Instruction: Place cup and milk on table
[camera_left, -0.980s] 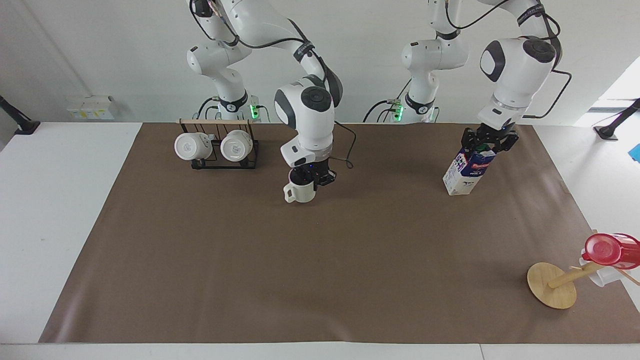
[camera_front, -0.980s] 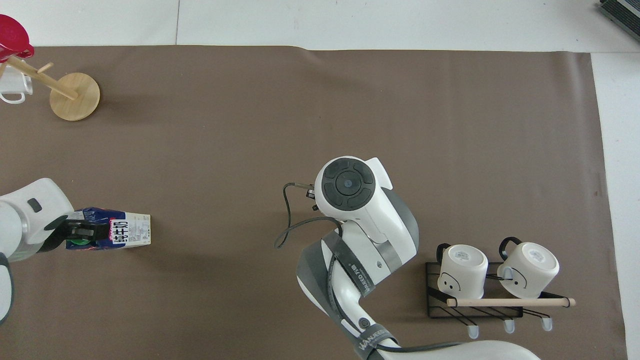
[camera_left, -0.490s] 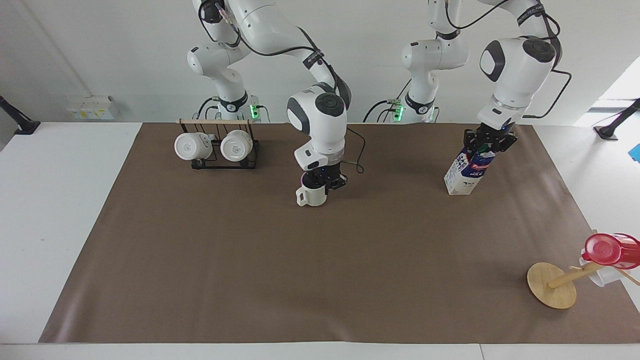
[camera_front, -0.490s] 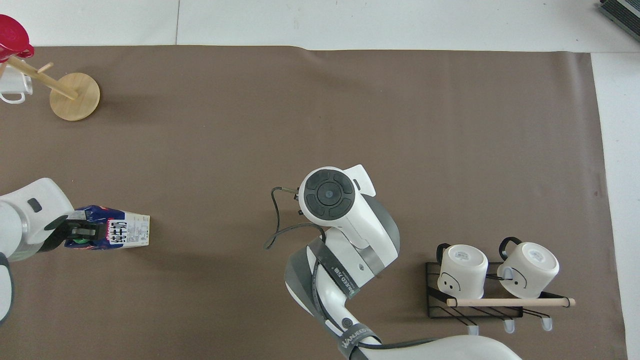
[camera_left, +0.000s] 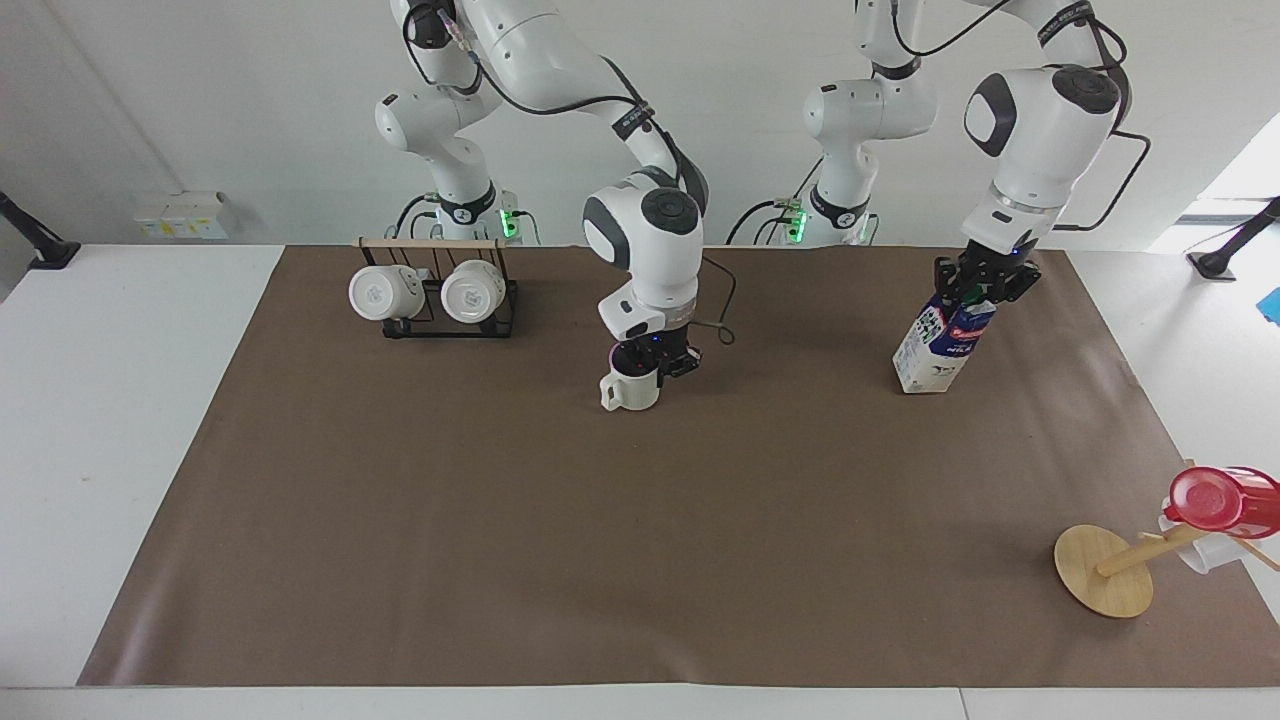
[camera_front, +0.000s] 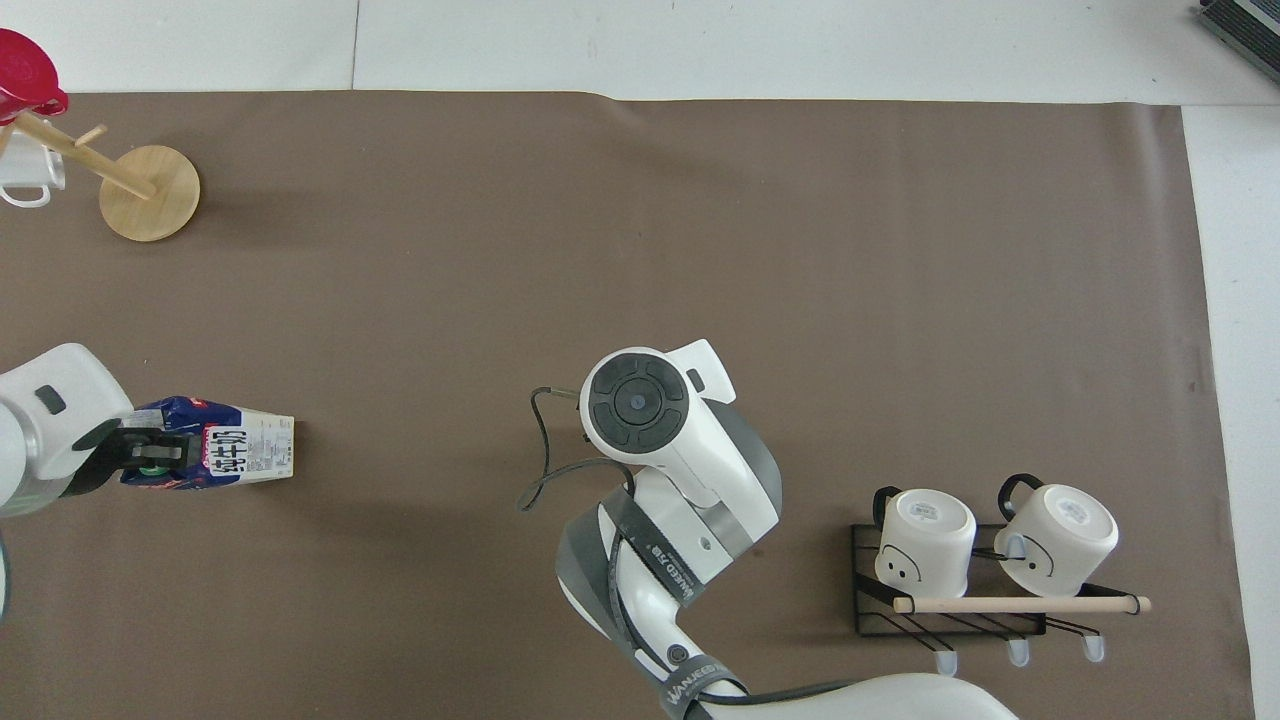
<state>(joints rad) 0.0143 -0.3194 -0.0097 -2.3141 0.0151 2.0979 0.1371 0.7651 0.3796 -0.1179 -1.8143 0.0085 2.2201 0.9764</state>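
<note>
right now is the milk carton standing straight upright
No: in the facing view the milk carton leans, its capped top held in the left gripper and tipped toward the left arm's end of the table.

White and dark-blue milk (camera_left: 938, 340) with a red band. Cream-white cup (camera_left: 630, 389), dark inside. Brown paper on the white counter (camera_left: 120, 400). Two white mugs (camera_left: 424, 292) on a black rack (camera_left: 450, 325). Red cup (camera_left: 1215, 500).

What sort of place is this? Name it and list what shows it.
Most likely a robotics lab bench set up as a mock kitchen. Two fixed robot arms work over a table covered with brown paper, the right end effector at a cup and the left end effector at a milk carton.
</note>
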